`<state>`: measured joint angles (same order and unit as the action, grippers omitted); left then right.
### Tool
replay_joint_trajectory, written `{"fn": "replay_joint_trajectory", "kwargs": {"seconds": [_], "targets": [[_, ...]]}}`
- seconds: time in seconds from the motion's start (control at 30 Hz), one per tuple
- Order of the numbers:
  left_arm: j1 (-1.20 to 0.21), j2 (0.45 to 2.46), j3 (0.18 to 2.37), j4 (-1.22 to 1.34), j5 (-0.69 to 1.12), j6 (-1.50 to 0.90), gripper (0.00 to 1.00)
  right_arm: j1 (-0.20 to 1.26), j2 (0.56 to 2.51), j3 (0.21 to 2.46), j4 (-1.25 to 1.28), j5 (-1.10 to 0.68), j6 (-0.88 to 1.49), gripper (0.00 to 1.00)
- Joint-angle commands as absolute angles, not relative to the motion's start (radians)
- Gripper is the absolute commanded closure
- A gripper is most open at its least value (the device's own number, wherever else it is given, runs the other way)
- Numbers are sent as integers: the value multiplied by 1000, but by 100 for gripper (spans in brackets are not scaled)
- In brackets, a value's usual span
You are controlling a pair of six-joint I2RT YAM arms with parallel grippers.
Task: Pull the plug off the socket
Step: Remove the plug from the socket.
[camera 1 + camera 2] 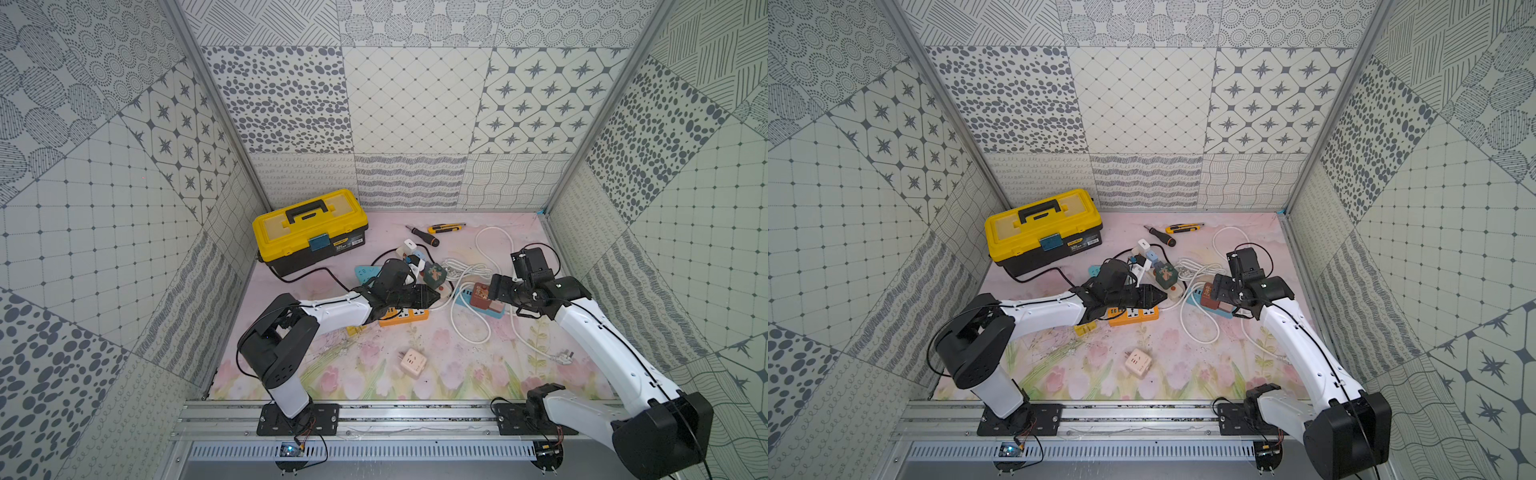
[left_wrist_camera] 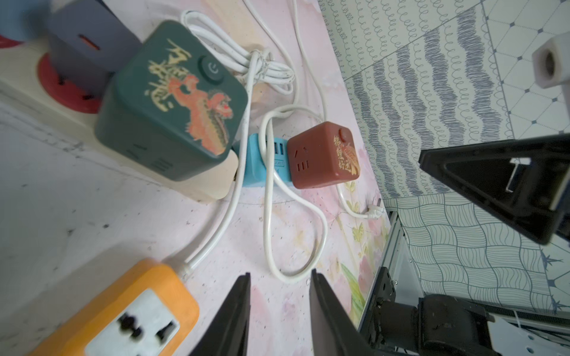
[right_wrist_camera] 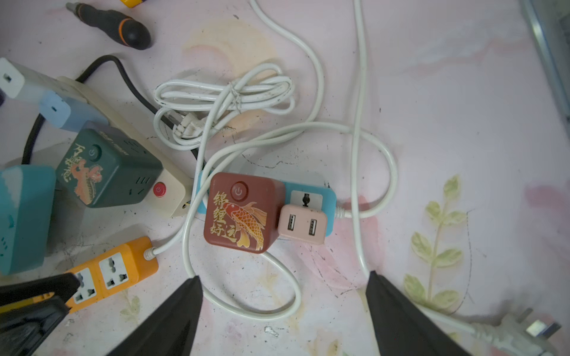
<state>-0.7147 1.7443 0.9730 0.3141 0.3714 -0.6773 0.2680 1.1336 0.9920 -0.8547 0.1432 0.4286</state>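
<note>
Floral mat (image 3: 462, 123): white cable (image 3: 185, 246) crosses blue socket strip (image 3: 329, 197) beside red cube plug (image 3: 240, 212).

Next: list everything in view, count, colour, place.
toolbox: 1, yellow, back left
screwdriver: 1, black, back centre
knife: 1, yellow, beside screwdriver
cream strip: 1, cream, centre
green cube: 1, green, on cream strip
blue strip: 1, blue, right of centre
red cube: 1, red, on blue strip
pink adapter: 1, pink, on blue strip
orange strip: 1, orange, by left gripper
teal strip: 1, teal, centre left
beige cube: 1, beige, front, alone
cables: several, white, centre and right
left gripper: 1, black, open
right gripper: 1, black, open, near red cube
</note>
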Motion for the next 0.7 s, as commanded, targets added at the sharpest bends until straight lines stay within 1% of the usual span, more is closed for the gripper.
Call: {"fn": "replay_joint_trajectory", "kwargs": {"seconds": [0.0,0.07,0.13,0.27,0.3,0.4,0.47,0.53,0.6,0.67], "targets": [[-751,1870,1056,552,356,-707,69,265,1132,1008,-787,129,79,16],[-758,1906,1075,599,367,-740,69,248,1154,1039,-853,164,-27,13],[-761,1927,1085,630,374,-753,68,231,1182,1069,-917,76,-143,12],[-764,1933,1101,571,339,-748,64,230,1222,1039,-926,-160,-376,12],[-764,1933,1095,571,334,-747,63,230,1235,1027,-916,-173,-424,12],[-764,1924,1066,565,310,-766,59,229,1285,1026,-881,-130,-491,10],[-764,1910,1041,567,305,-774,54,227,1326,1046,-853,-100,-511,10],[-763,1890,1009,566,284,-791,52,227,1373,1070,-834,-107,-525,10],[-764,1871,969,578,262,-825,51,227,1418,1078,-798,-98,-531,10],[-763,1864,946,602,266,-859,54,227,1454,1085,-769,-88,-535,10]]}}
